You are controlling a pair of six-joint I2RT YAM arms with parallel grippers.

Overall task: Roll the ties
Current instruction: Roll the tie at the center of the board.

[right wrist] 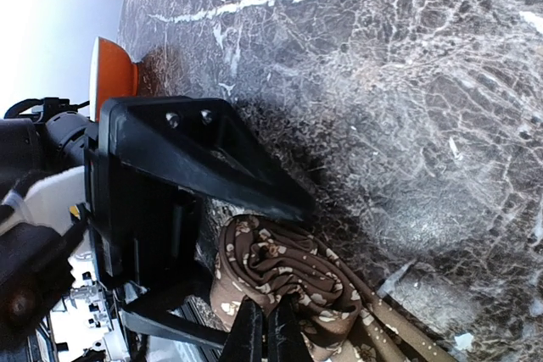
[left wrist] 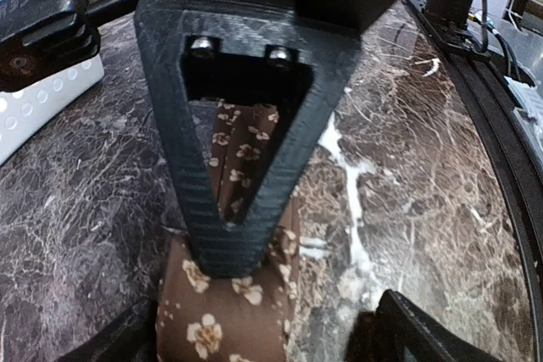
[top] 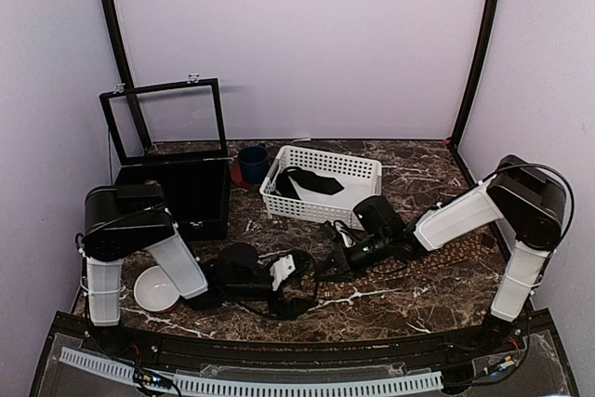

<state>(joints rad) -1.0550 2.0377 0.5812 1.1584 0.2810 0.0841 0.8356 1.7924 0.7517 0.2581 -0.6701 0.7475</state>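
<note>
One of the ties, brown with tan flowers, lies partly rolled into a coil on the marble table. Its loose tail runs off to the right. My right gripper is shut on the coil's edge; in the left wrist view its black triangular finger points down onto the cloth. My left gripper is open, one finger on each side of the coil and not squeezing it. In the top view both grippers meet at the table's middle front, left and right.
A white basket at the back middle holds dark cloth. A black box with its lid raised stands at the back left, a blue cup beside it. A white bowl sits by the left arm's base.
</note>
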